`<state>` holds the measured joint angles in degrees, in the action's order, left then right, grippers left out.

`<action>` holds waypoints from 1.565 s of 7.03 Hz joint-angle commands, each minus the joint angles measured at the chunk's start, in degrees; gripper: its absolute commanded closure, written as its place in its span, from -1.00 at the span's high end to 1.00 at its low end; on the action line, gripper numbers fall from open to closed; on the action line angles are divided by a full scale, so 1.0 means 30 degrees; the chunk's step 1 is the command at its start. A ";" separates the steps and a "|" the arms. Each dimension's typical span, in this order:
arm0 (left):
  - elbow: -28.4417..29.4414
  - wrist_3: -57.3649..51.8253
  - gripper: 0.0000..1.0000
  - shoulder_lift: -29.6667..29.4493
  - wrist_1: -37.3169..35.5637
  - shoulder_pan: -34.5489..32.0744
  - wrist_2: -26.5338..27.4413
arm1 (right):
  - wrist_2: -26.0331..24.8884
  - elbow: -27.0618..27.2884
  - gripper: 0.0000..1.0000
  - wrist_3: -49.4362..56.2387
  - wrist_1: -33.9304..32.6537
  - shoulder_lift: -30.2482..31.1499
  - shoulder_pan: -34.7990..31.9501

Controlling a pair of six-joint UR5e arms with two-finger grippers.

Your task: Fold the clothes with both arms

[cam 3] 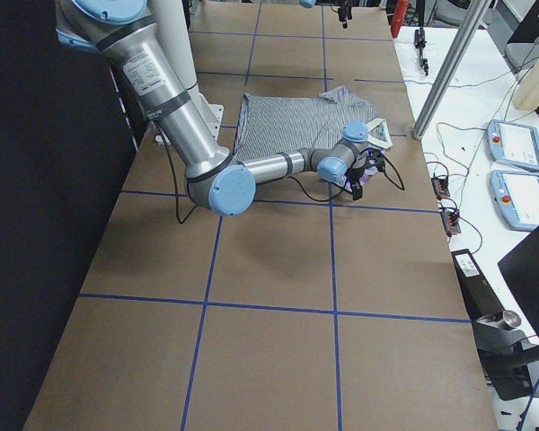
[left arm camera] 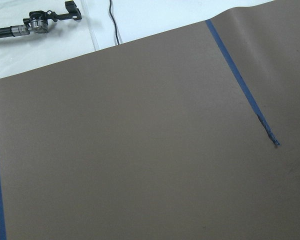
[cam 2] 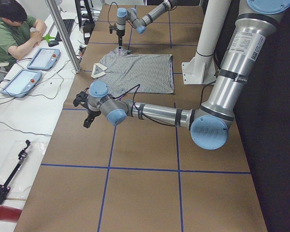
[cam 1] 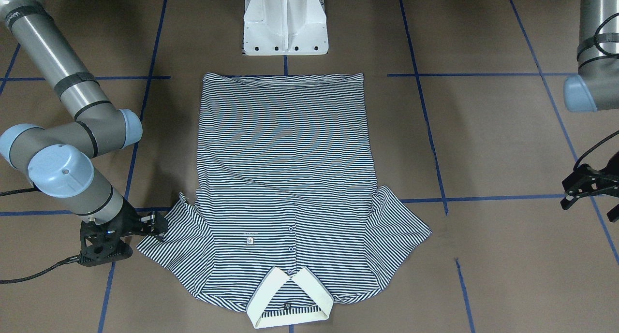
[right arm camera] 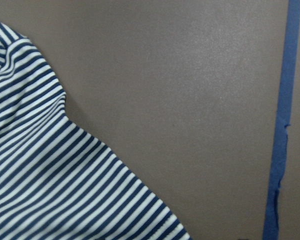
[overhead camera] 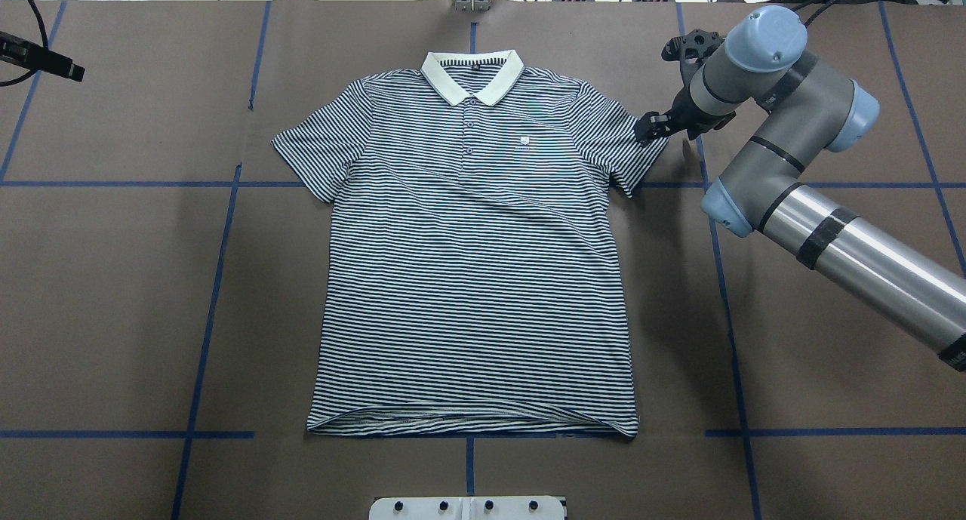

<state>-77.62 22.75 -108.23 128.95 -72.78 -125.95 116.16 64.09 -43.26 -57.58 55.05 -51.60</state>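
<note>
No writing can be read anywhere. The shirt (overhead camera: 475, 278) has a small white shield logo (overhead camera: 526, 139) on its chest with a line of print under it, too tiny to make out, and a dark tag (cam 1: 288, 306) inside the collar at six o'clock is blurred. White printed stickers on the left arm (cam 2: 253, 43) and the right arm (cam 3: 148, 67) are also illegible.

The right arm (overhead camera: 853, 248) comes in from the lower right of the overhead view and folds back at its wrist joints in the upper right. It aims the right gripper (overhead camera: 650, 126) left and downward, though the set of its jaws cannot be made out. The left arm (cam 2: 159, 113) reaches out long and low across the middle of the left-side view. The left gripper (cam 2: 87, 120) hangs tilted downward at its end, its jaws just as unreadable.
</note>
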 commanded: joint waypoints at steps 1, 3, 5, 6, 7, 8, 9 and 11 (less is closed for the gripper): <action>-0.0025 0.0004 1.00 0.0012 0.0026 -0.0028 0.0003 | -0.0076 -0.0035 -0.67 0.0006 -0.0054 -0.0038 0.0033; 0.0004 0.0033 1.00 0.0041 0.0026 0.0001 0.0003 | -0.0047 -0.0035 -1.00 -0.0023 -0.0026 -0.0155 -0.0025; -0.0025 0.0063 1.00 0.0012 0.0026 0.0001 -0.0056 | 0.0186 0.0140 -1.00 0.0122 -0.0025 -0.0417 -0.0084; 0.0004 0.0005 1.00 0.0041 0.0026 0.0001 -0.0056 | 0.0593 0.0663 -1.00 0.0065 0.0004 -0.0535 -0.0084; 0.0004 -0.0025 1.00 0.0070 0.0026 0.0001 -0.0085 | 0.1380 0.1510 -1.00 0.0094 -0.0025 -0.0536 -0.0055; 0.0004 -0.0025 1.00 0.0128 0.0026 0.0001 -0.0085 | 0.1620 0.2156 -1.00 0.0123 -0.0199 -0.0710 0.0119; 0.0033 -0.0112 1.00 0.0187 0.0055 0.0001 -0.0085 | 0.1565 0.2192 -1.00 -0.0022 -0.0346 -0.1379 0.0498; 0.0034 -0.0171 1.00 0.0333 0.0055 -0.0028 -0.0085 | 0.0779 0.2047 -1.00 -0.0081 -0.2327 -0.3337 0.1230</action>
<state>-77.54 22.36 -107.51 129.10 -72.82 -126.21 119.95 70.40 -43.36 -60.96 48.76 -49.38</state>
